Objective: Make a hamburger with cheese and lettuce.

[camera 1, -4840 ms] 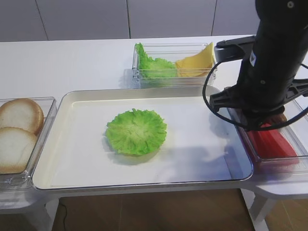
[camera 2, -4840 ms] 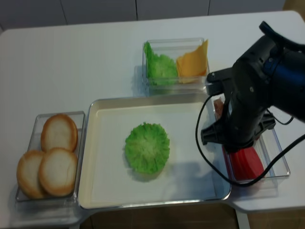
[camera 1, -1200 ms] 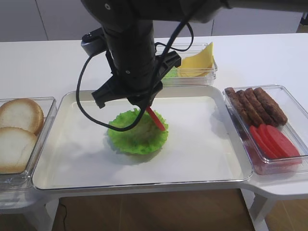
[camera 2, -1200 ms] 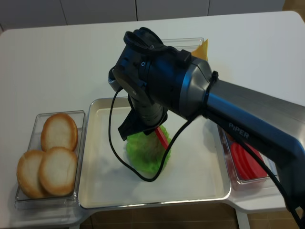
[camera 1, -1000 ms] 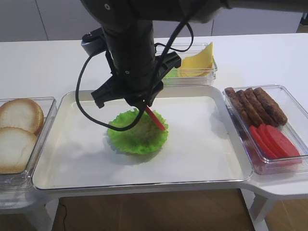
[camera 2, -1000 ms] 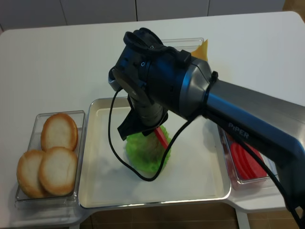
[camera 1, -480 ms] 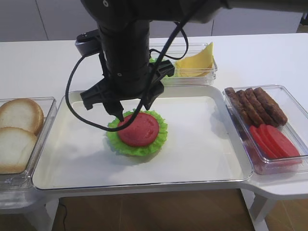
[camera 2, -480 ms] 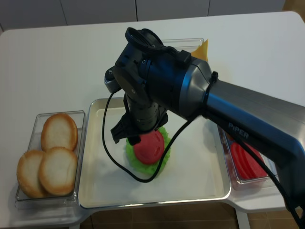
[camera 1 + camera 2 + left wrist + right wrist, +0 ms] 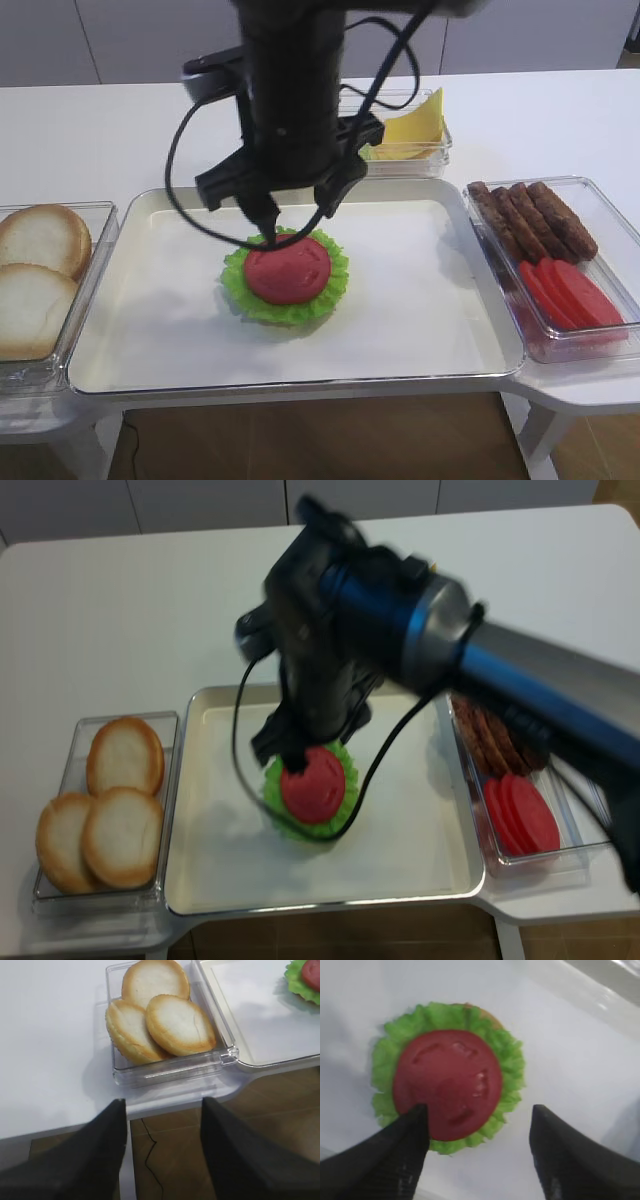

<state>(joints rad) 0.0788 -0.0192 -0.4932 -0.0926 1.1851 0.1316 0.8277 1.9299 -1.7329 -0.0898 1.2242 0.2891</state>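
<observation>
The hamburger (image 9: 286, 271) is a red tomato slice lying flat on the frilly green lettuce (image 9: 331, 292), in the middle of the white tray (image 9: 420, 300). It also shows in the realsense view (image 9: 314, 785) and the right wrist view (image 9: 447, 1090). My right gripper (image 9: 477, 1110) is open and empty, hovering above the stack's far edge. The cheese (image 9: 410, 125), yellow slices, stands in a clear box at the back. My left gripper (image 9: 161, 1105) is open and empty over the table's front edge, near the bun box.
Three pale bun halves (image 9: 160, 1020) lie in a clear box left of the tray (image 9: 35, 270). A clear box on the right holds brown patties (image 9: 530, 215) and red tomato slices (image 9: 565, 290). The right arm hides most of the back box.
The tomato slice, held on edge over the lettuce a second ago, now lies flat on it. My right gripper has let go, opened and shifted right.
</observation>
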